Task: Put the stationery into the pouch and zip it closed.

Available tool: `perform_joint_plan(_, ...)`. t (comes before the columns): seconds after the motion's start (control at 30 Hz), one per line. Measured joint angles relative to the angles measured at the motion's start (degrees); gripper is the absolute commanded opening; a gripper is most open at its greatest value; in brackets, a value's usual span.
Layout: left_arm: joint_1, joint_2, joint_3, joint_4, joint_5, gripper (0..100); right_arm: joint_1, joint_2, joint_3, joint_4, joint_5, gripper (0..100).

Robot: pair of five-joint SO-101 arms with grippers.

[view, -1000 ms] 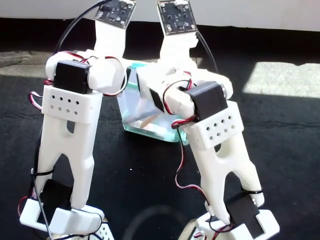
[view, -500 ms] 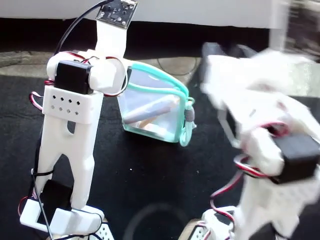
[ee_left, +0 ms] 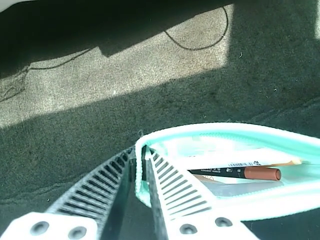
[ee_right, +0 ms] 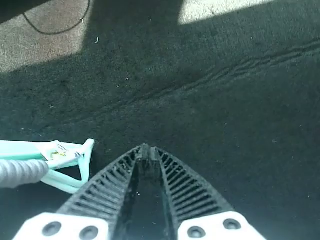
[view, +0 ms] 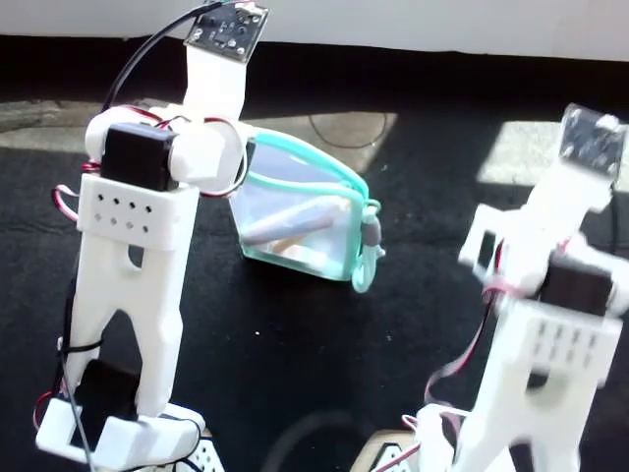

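A clear pouch (view: pixel 295 208) with a mint zip rim stands on the black cloth. Inside it lie a brown-capped marker (ee_left: pixel 240 173) and other stationery (view: pixel 295 224). My left gripper (ee_left: pixel 139 150) is shut on the pouch's end edge (ee_left: pixel 145 142). The grey zipper pull (view: pixel 371 229) sits at the opposite end, by the mint loop (ee_right: pixel 70 167). My right gripper (ee_right: pixel 146 149) is shut on nothing, low over bare cloth, a short way from that loop. The right arm (view: pixel 550 315) stands well to the right of the pouch.
Sunlit patches fall on the cloth behind the pouch (view: pixel 344 128) and at the far right (view: pixel 521 152). A thin dark cable (ee_left: pixel 200 45) loops across the lit patch. A white wall (view: pixel 442 20) closes the back edge.
The right arm has swung away from the pouch to the right, uncovering its zip end. The left arm has stayed put, holding the pouch's end.
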Motion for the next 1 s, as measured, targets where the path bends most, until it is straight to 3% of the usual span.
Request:
perform_joint_plan(0.3,-0.09,-4.48,10.37,-4.66,0.0,1,1.05,-26.99,51.08,-28.75,9.85,0.9)
perform_joint_plan(0.43,-0.09,-4.75,13.1,-7.21,0.0,1,0.7,-31.65,59.43,-32.35,10.46,2.2)
perform_joint_plan(0.7,-0.09,-4.75,13.1,-7.3,0.0,1,-0.35,-32.53,56.88,-30.77,9.58,19.6)
perform_joint_plan(0.87,-0.09,-4.75,13.1,-7.3,0.0,1,-10.02,-27.78,39.12,-21.01,1.76,20.5)
perform_joint_plan(1.0,-0.09,-4.75,13.1,-7.3,0.0,1,-20.48,-15.74,21.63,-12.04,1.05,20.5)
